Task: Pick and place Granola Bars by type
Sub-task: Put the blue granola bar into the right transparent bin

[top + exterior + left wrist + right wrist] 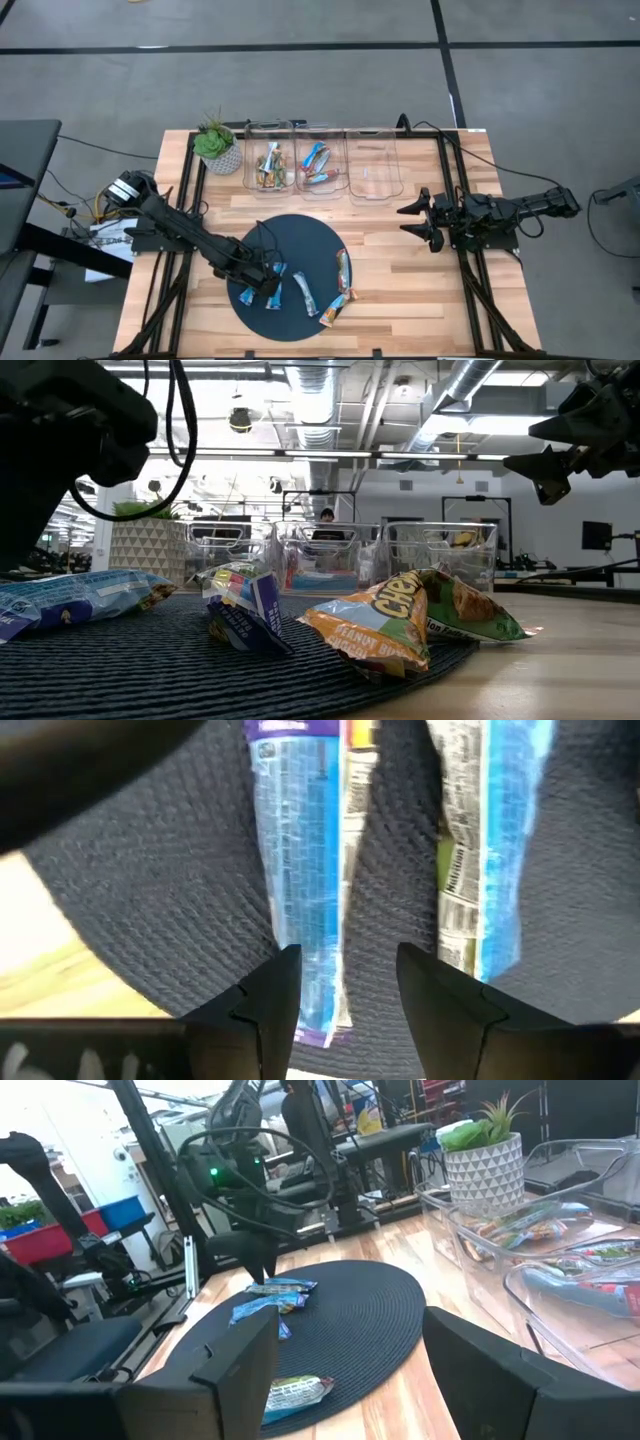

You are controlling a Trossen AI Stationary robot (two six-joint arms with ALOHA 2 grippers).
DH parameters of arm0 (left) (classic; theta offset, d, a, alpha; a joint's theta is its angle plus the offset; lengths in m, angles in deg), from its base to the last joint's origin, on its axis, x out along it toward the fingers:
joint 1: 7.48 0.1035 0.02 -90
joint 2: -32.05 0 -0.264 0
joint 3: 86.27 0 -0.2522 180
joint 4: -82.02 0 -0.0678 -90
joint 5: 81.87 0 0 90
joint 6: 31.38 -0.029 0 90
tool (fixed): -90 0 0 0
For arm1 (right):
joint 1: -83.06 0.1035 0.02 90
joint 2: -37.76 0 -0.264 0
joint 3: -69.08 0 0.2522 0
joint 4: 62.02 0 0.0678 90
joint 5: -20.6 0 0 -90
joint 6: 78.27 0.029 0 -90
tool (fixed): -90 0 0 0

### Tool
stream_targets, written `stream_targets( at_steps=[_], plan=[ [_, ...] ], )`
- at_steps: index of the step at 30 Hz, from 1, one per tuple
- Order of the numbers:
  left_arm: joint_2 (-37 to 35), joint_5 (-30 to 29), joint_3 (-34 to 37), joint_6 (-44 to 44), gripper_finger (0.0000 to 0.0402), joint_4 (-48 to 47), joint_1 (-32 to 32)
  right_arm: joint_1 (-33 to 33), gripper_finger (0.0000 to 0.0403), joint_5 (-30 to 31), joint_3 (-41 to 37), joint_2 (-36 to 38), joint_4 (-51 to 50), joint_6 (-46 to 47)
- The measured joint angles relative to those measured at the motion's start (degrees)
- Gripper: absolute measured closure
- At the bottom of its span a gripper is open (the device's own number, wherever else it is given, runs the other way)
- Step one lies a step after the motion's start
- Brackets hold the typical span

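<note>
Several granola bars lie on a round dark mat: blue ones and tan ones. My left gripper is low over the mat's near left part and open. In the left wrist view its fingers stand on either side of the end of a blue and silver bar; a second blue bar lies beside it. I cannot tell whether a finger touches the bar. My right gripper waits open above the table's right side, holding nothing.
Three clear bins stand in a row at the far edge: the left one holds tan bars, the middle one blue and red bars, the right one looks bare. A potted plant stands left of them. Bare wood lies right of the mat.
</note>
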Motion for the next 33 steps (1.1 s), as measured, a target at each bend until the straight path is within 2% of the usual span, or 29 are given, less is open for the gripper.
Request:
stream_targets(
  at_steps=[7, 14, 24, 33],
  plan=[
    [-0.1, 0.2, 0.0, -0.4, 0.0244, -2.0, 0.0, 0.0, 0.0159, 0.0, 0.0, 0.0, 0.0, 0.0],
    [0.9, -2.1, 0.0, -2.2, 0.0239, -3.1, 0.0, 0.0, 0.0159, 0.0, 0.0, 0.0, 0.0, 0.0],
    [2.9, -2.4, 0.0, -3.6, 0.0216, -2.1, 0.0, 0.0, 0.0159, 0.0, 0.0, 0.0, 0.0, 0.0],
    [5.7, -1.6, 0.0, -5.4, 0.0216, 0.6, 0.0, 0.0, 0.0159, 0.0, 0.0, 0.0, 0.0, 0.0]
  ],
)
